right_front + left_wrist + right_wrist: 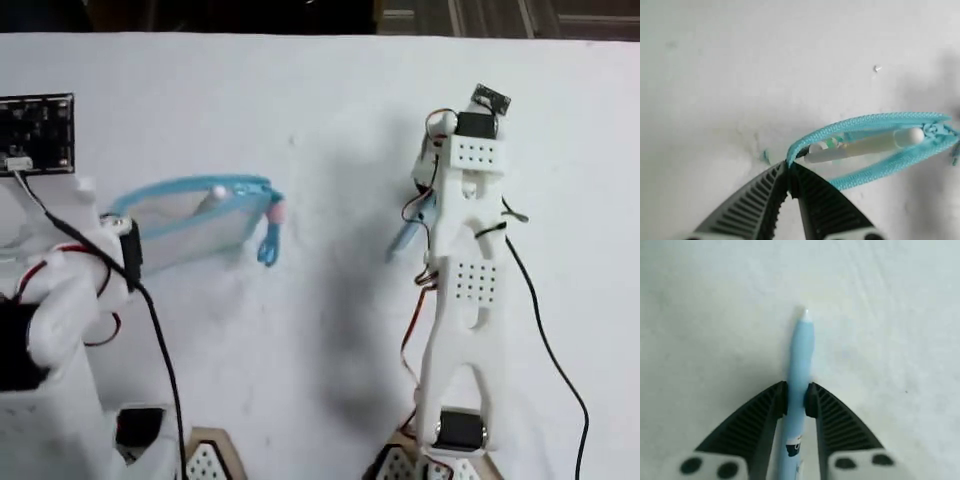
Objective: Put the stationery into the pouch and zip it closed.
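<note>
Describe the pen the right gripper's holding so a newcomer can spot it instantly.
On the white table, look away from the translucent pouch with a turquoise zip to the right gripper, shut on a light blue plastic pen with a pale tip. Unlike the whitish pen lying in the pouch, it is blue and outside it.

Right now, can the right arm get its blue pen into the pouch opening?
Probably yes. The right gripper is shut on the blue pen, bare table lies between it and the pouch, and the left gripper pinches the pouch's end with its mouth gaping.
</note>
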